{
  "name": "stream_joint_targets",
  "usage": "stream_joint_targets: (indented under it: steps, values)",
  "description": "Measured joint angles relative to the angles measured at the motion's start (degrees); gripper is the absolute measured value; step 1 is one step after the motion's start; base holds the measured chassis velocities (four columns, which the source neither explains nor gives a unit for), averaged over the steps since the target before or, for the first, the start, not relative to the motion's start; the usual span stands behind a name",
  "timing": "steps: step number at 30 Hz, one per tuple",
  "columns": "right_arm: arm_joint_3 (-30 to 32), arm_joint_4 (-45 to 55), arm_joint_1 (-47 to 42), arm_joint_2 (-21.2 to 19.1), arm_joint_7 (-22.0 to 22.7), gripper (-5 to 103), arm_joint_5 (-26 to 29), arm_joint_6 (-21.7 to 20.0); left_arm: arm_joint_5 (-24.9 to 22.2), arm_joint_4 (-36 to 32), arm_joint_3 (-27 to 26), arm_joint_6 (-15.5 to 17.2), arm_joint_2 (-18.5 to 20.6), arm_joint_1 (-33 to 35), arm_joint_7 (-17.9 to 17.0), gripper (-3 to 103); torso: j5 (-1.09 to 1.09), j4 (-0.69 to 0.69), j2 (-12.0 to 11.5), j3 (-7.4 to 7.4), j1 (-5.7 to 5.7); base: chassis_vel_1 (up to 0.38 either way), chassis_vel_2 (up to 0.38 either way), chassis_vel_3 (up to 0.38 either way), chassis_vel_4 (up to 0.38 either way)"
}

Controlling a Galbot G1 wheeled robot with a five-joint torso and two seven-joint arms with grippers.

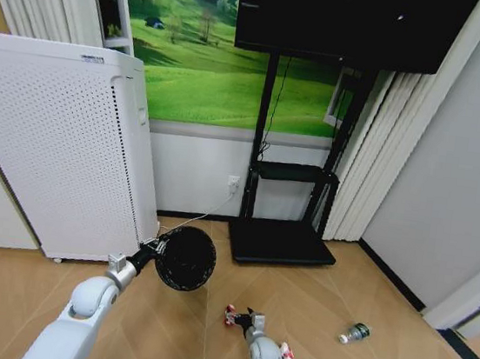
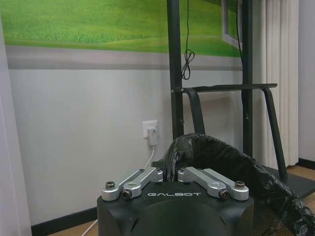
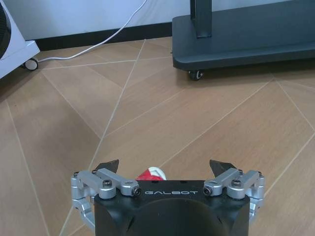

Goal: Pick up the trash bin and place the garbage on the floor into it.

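Left gripper [image 2: 170, 173] clamps the rim of the small black round plastic trash bin [image 1: 185, 259], held aloft
Right gripper [image 3: 165, 169], jaws spread, hangs over a red-and-white crumpled wrapper [image 3: 150, 174] on the tan herringbone wood floor [image 3: 147, 108], right of the bin

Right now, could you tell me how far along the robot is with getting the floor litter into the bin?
Done: the trash bin is lifted, the left pincer shut on its bag-lined rim. In hand: the right pincer is open low over the floor, straddling a red-and-white scrap. Left: that scrap is not yet gripped, another red-and-white piece lies beside the right arm, and the small bottle lies farther right.
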Motion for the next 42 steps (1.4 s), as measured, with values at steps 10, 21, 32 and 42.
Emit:
stream_joint_targets:
  steps: [10, 21, 32, 42]
  values:
    - [0.3, 1.5, -1.5, -0.8, -0.5, 100, -0.5, 1.0, 0.3, -0.5, -0.1, 0.0, -0.2, 0.7, 0.1, 8, 0.00, 0.00, 0.0, 0.02, 0.03, -0.134, 0.140, 0.150, -0.139]
    - [0.0, 15.1, -10.3, -2.4, 3.7, 100, 4.1, -10.7, 0.5, 0.2, -0.2, -0.2, -0.8, 0.7, 0.9, 8, -0.01, 0.01, 0.0, -0.01, 0.00, -0.030, 0.029, 0.036, -0.023]
    - [-1.8, 11.9, -9.5, -0.1, 2.9, 100, 1.5, -11.9, 0.4, 0.3, -0.9, -0.6, -1.1, 0.8, 1.7, 8, 0.00, 0.01, 0.0, 0.00, 0.00, 0.010, -0.009, -0.008, 0.011]
    - [-1.9, 5.2, -5.7, 1.9, 3.1, 100, -1.8, -10.1, 0.4, -0.1, -1.8, -0.8, -1.2, 1.7, 1.9, 8, -0.01, 0.01, 0.0, 0.00, 0.00, 0.000, 0.000, 0.000, 0.000]
